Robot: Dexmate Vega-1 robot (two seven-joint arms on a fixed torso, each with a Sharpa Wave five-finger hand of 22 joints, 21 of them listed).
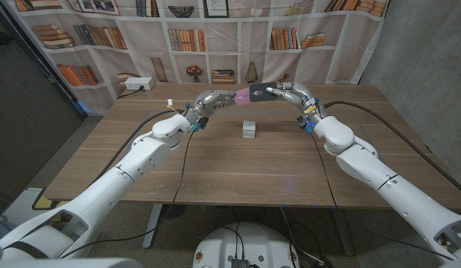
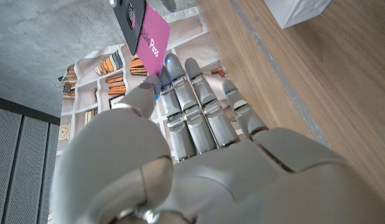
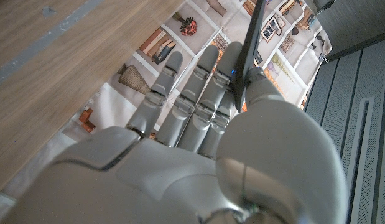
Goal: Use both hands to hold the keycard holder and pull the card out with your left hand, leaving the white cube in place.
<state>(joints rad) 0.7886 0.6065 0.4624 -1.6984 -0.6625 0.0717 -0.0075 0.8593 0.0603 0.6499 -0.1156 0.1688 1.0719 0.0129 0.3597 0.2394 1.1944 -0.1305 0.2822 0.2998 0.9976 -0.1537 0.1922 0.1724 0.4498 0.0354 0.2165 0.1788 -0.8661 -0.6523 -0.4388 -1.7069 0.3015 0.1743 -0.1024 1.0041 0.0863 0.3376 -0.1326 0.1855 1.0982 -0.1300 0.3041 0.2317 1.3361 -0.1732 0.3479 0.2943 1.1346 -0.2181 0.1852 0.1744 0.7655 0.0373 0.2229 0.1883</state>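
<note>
Both hands are up over the far half of the wooden table (image 1: pixel 215 167), meeting in mid-air. The right hand (image 1: pixel 290 92) is gripping the dark keycard holder (image 1: pixel 261 94), thumb on one face and fingers on the other; its wrist view is showing the holder (image 3: pixel 251 43) edge-on, pinched between them. The left hand (image 1: pixel 209 100) is pinching the free end of the pink card (image 1: pixel 245 95), and its own wrist view is showing thumb and fingertips (image 2: pixel 173 68) closing on the card's (image 2: pixel 152 40) lower corner, with the holder's black body (image 2: pixel 130 15) just beyond.

A good stretch of pink is already showing outside the holder, so by my read the pull is the step in hand: partly drawn, not yet free. The white cube (image 1: pixel 249 129) is sitting on the table below the two hands, apart from both, untouched.

What the next move is calling for, I'd judge: the right hand holding the holder steady while the left is drawing straight along the card's length, away from the holder. Any twist could jam the card in the slot or slip it from that corner pinch. Keeping everything high is also sparing the cube.
</note>
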